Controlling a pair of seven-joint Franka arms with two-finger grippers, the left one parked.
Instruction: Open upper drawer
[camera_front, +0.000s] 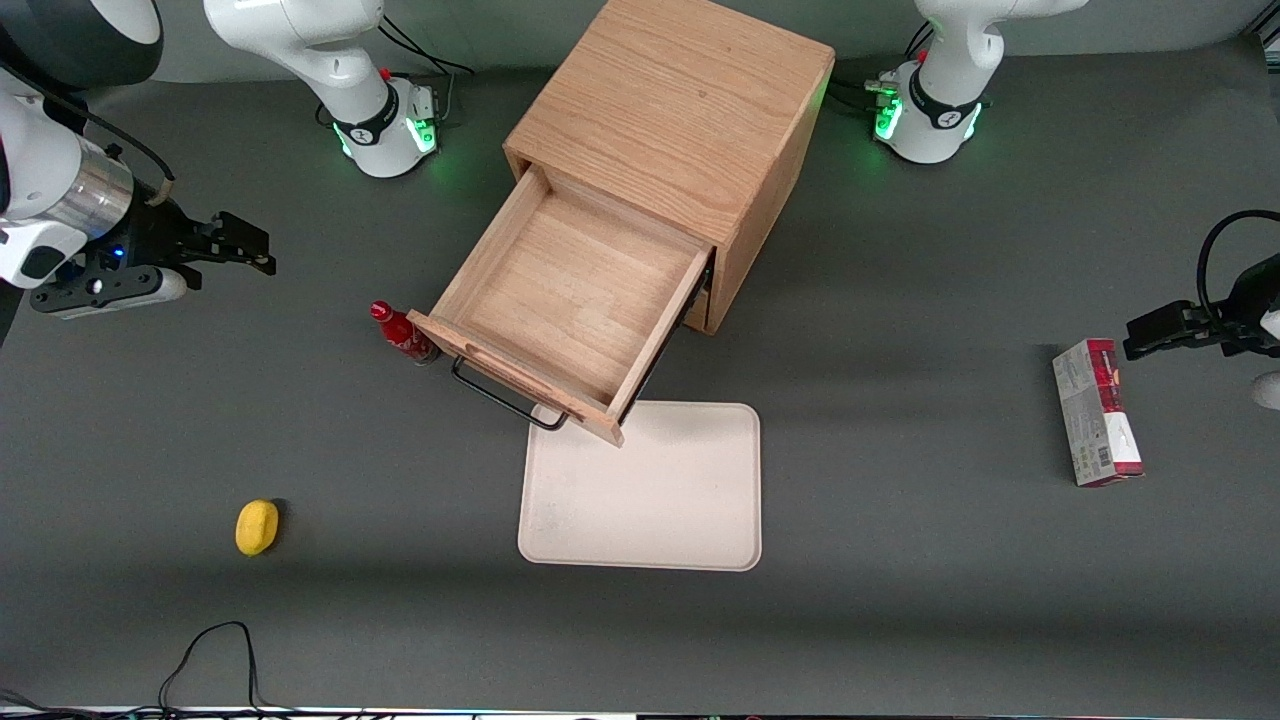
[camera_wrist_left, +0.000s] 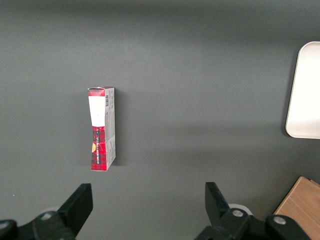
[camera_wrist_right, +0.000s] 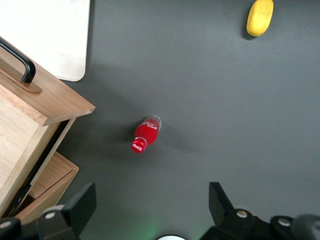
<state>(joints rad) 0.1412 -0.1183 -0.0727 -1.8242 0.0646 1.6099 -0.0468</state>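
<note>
The gripper (camera_front: 262, 250) is held above the table toward the working arm's end, well apart from the cabinet (camera_front: 672, 130), with its two fingers spread and nothing between them; the wrist view shows the fingers (camera_wrist_right: 82, 202) wide apart over bare surface.

The upper drawer (camera_front: 565, 300) is pulled far out of the cabinet, its plain wooden floor fully exposed. Its front panel stands nearer the front camera than the cabinet body, and the black bar handle (camera_front: 500, 398) projects from that panel. One corner of the drawer front overhangs the edge of the tray (camera_front: 645, 520). In the wrist view the lower drawer (camera_wrist_right: 47, 185) sits under the upper one, not as far out.

A red bottle (camera_front: 398, 330) stands upright just beside the drawer front's corner on the working arm's side; whether it touches the wood cannot be told. Open table lies between the bottle and the gripper.

The pale tray lies flat, nearer the front camera than the cabinet. A yellow lemon (camera_front: 257, 526) lies well apart from the cabinet, toward the working arm's end and nearer the camera. A red-and-white box (camera_front: 1096, 412) lies flat toward the parked arm's end.

The table (camera_front: 900, 600) is dark grey and matte. A black cable (camera_front: 215, 650) loops at its near edge.
</note>
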